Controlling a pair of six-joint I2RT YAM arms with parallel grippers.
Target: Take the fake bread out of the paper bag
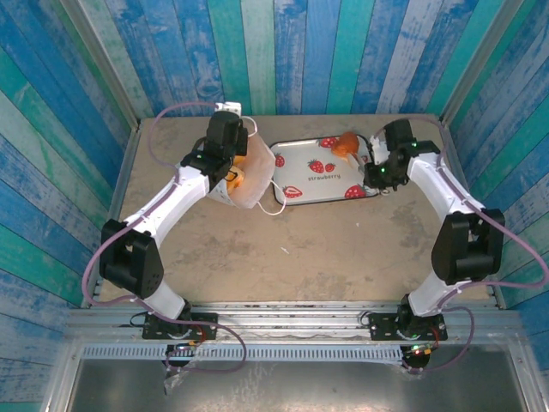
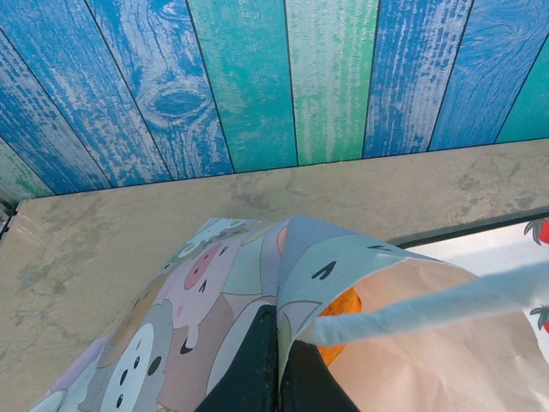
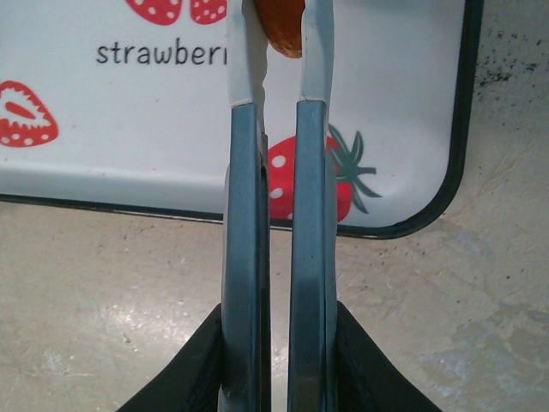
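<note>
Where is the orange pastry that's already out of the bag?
From above, the pastry sits over the far right end of the strawberry tray, pinched in the right gripper, right of the paper bag.

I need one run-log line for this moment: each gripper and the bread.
left gripper: shut on paper bag rim | right gripper: shut on fake bread over strawberry tray | more bread in bag
</note>
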